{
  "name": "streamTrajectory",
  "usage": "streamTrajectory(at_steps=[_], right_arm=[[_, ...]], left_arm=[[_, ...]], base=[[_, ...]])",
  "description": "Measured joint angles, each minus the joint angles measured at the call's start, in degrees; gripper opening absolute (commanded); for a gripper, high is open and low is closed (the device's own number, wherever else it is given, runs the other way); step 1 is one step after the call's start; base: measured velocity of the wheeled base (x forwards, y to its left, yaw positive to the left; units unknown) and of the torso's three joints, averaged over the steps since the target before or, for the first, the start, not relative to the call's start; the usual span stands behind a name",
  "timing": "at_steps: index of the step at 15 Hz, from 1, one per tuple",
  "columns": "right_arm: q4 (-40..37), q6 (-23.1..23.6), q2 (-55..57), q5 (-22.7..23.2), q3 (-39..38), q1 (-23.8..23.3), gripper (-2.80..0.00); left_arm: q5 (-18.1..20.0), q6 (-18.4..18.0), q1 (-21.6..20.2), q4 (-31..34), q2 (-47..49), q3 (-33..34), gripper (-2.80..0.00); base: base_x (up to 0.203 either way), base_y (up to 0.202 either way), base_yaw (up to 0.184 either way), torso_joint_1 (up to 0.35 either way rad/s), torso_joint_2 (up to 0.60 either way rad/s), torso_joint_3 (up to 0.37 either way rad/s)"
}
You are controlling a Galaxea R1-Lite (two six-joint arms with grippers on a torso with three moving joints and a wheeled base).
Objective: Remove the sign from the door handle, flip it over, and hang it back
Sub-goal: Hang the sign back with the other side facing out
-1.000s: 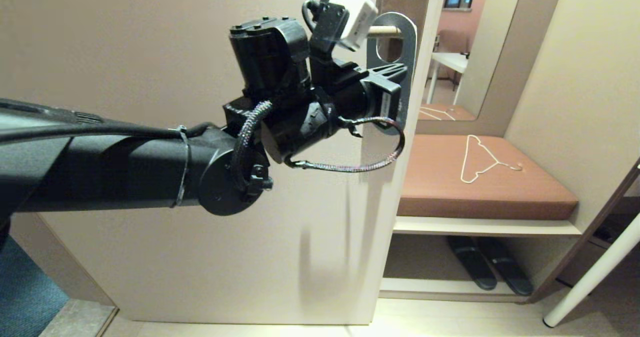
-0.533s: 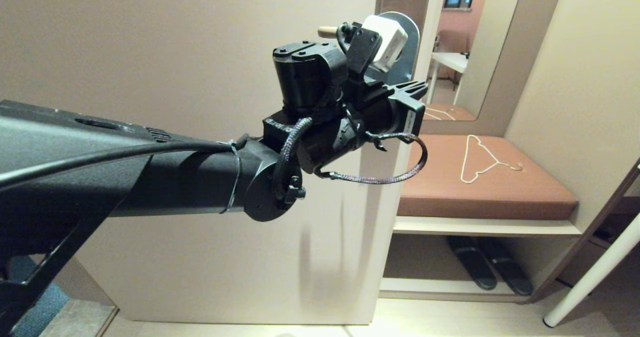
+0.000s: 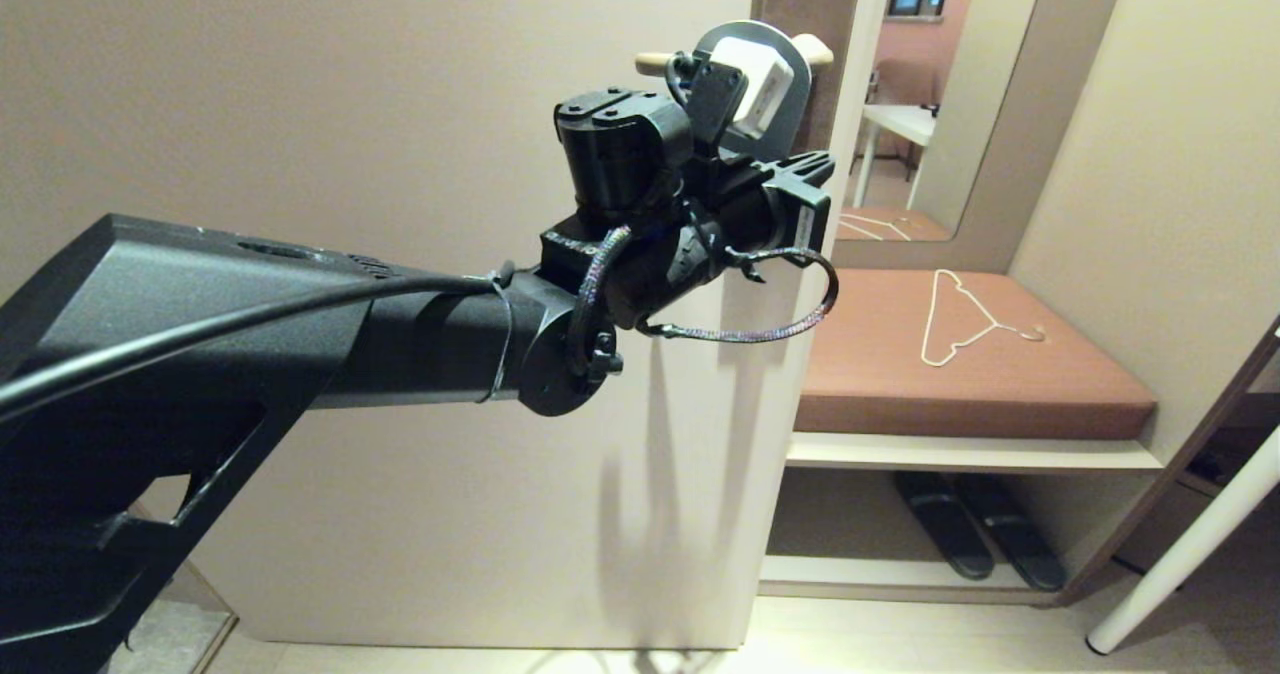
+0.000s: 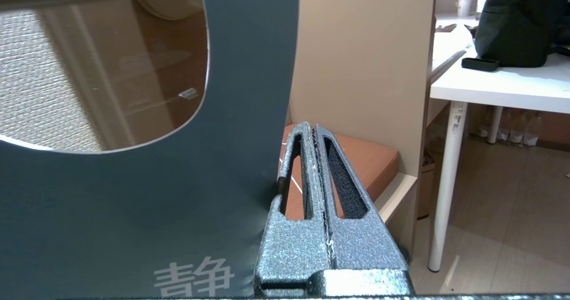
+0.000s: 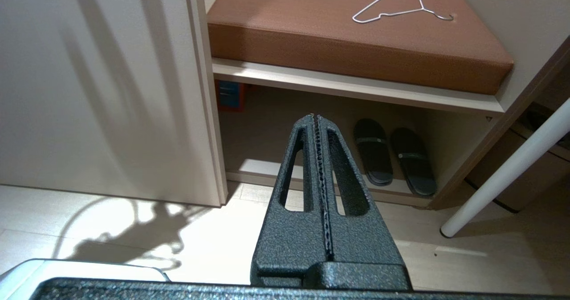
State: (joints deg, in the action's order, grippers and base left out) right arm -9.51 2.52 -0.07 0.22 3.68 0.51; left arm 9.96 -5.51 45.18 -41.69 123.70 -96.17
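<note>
A beige panelled door (image 3: 400, 154) fills most of the head view, with a recessed nook at 3 o'clock holding a brown padded bench cushion (image 3: 960, 354), a thin white wire clothes hanger (image 3: 965, 319) lying on it, and a pair of dark slippers (image 3: 975, 539) on the shelf beneath. The left claw (image 3: 810, 166) is raised at the door's edge, toward 1 o'clock in the head view, its two black textured fingers (image 4: 318, 171) pressed flat together. In the left wrist view the flat dark blue card sign with the oval hole (image 4: 147, 202) lies right alongside those fingers, its edge touching them, but whether the card is actually pinched between them cannot be told. Just above the claw, the rounded top of the sign shows behind the white wrist camera block (image 3: 752, 82), and the slim beige-metallic lever door handle (image 3: 815, 51) pokes out on either side of it, its rounded end toward 1 o'clock; whether the handle passes through the sign's oval hole is hidden. White characters are printed on the sign's blue face near the claw. The left arm (image 3: 300, 354) stretches in from 8 o'clock. The right claw (image 5: 318, 122), out of the head view, hangs low with its fingers together and nothing between them, pointing toward the slippers and the pale floor (image 5: 133, 229), where the arm's shadow falls. A slanted white pole (image 3: 1190, 544) stands at 4 o'clock.
</note>
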Motion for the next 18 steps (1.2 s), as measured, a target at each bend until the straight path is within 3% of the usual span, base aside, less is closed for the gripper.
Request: streamTrajectory(at_steps=[8,14,18], right_arm=[[0.0,0.0,0.0,0.0,0.0,0.0,-2.80],[0.0,0.0,0.0,0.0,0.0,0.0,-2.80],[0.0,0.0,0.0,0.0,0.0,0.0,-2.80]], left_arm=[[-0.3,-0.3,4.0,0.1,-5.3,3.5,-2.80],[-1.3,-1.0,6.6,0.1,-16.3,16.7,-2.80],[-1.6,-1.0,2.9,0.0,-24.3,28.0,-2.80]], base=[[0.000,0.000,0.000,0.000,0.00,0.000],[0.000,0.000,0.000,0.000,0.00,0.000],[0.000,0.000,0.000,0.000,0.00,0.000]])
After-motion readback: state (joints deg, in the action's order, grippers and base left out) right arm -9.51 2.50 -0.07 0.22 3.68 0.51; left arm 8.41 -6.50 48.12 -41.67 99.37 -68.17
